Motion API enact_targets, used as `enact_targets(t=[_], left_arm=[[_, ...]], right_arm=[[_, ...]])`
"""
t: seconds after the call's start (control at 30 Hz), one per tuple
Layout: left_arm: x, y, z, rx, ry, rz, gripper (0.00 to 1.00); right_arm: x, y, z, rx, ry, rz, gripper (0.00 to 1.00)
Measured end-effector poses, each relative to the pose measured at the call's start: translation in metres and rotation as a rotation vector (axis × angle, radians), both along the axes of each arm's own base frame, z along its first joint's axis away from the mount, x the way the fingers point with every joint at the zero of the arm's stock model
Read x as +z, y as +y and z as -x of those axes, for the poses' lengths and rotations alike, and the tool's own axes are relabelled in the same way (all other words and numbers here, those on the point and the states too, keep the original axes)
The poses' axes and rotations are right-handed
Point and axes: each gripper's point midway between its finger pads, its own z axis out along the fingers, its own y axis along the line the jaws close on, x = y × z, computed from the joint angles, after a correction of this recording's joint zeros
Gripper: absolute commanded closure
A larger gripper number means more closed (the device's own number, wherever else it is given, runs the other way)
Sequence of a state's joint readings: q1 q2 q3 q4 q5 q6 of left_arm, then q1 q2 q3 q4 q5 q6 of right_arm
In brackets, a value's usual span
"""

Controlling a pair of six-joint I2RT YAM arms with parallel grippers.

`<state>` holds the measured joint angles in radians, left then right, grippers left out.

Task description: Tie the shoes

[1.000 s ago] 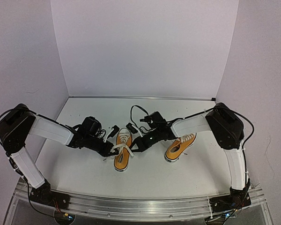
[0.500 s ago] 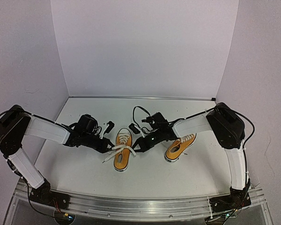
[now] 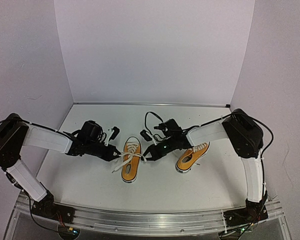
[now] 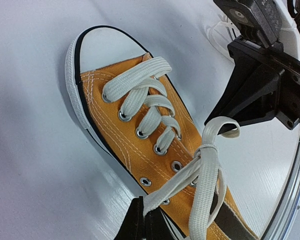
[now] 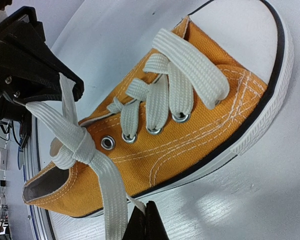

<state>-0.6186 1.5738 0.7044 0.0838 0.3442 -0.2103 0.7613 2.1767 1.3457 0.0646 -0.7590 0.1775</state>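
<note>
Shoes [image 3: 131, 162] caught mid-tying: worked sneaker [image 4: 140, 150] between both jaws, laces [image 4: 202, 190] clenched either side by left gripper [image 3: 116, 156] and right gripper [image 3: 146, 156], bow still [image 5: 75, 147] loose. Judged next: steady outward pull. Second sneaker [image 3: 192, 156] just beyond right jaws.

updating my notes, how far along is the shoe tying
Done: first knot and bow formed on the shoe between the tools. In hand: left tool and right tool each pinch a bow loop, stretched apart. Left: tightening its bow, then, it seems, the other shoe.
</note>
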Motion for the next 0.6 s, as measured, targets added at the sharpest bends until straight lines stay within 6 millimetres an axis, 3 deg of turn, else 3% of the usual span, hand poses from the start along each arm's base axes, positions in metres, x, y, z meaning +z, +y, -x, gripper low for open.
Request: enact_targets(t=[0.6], left_arm=[[-0.006,0.005,0.003,0.007,0.014,-0.013,1.00]], right_arm=[[0.002,-0.011,-0.006,-0.025,-0.011,-0.013,1.00]])
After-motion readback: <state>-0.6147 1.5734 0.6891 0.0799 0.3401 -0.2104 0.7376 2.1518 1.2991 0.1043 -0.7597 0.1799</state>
